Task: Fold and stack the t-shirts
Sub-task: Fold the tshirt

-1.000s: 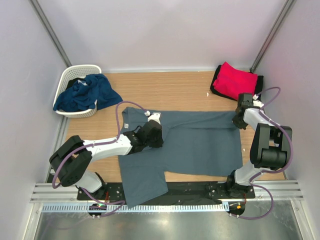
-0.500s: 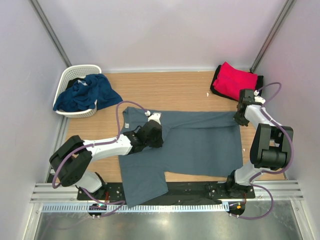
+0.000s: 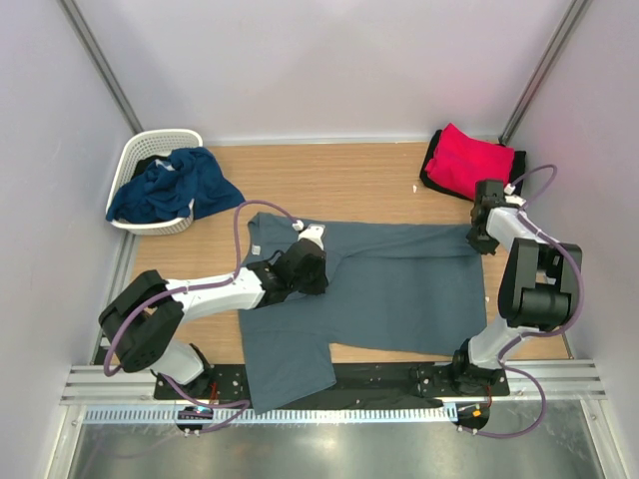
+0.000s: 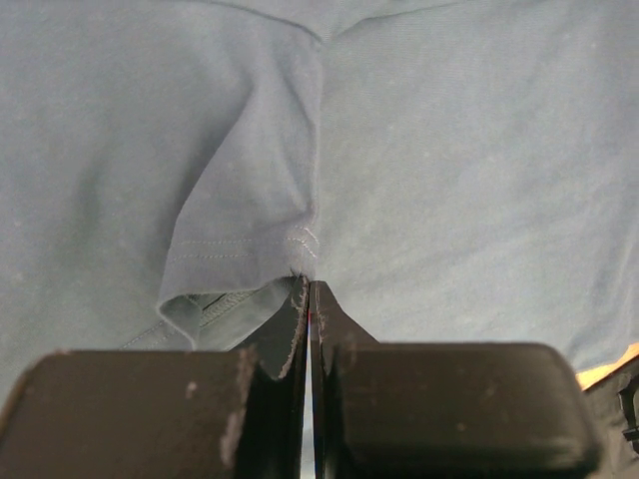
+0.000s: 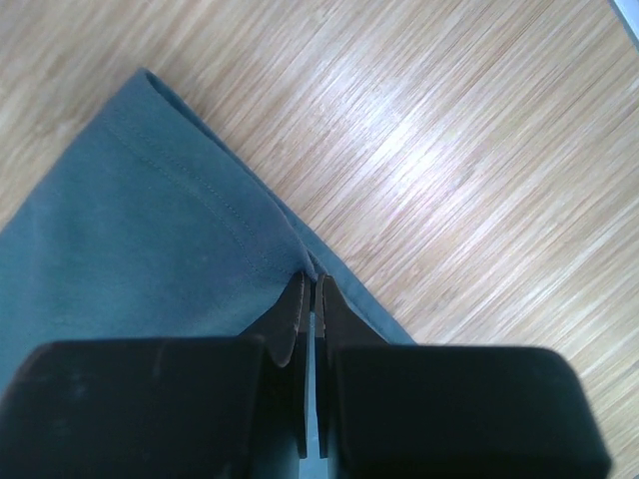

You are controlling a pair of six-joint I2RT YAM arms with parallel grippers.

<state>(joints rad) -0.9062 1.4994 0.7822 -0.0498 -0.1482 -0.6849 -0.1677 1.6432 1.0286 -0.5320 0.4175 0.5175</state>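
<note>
A slate grey-blue t-shirt (image 3: 389, 289) lies spread on the wooden table. My left gripper (image 3: 312, 261) is shut on its sleeve fold (image 4: 250, 249) near the shirt's left part; the jaws pinch the cloth (image 4: 305, 274). My right gripper (image 3: 480, 239) is shut on the shirt's far right hem corner (image 5: 200, 239), the jaws closed on the edge. A bright red t-shirt (image 3: 469, 160) lies folded on a black one (image 3: 435, 170) at the back right. A navy blue t-shirt (image 3: 175, 185) hangs out of the basket.
The white lattice basket (image 3: 140, 155) stands at the back left. Bare wood (image 3: 339, 180) lies behind the grey shirt. The shirt's near sleeve (image 3: 285, 374) hangs over the near edge onto the black rail. Walls close in on both sides.
My right gripper has shifted slightly toward the back right with the hem corner. The left arm has stayed in place.
</note>
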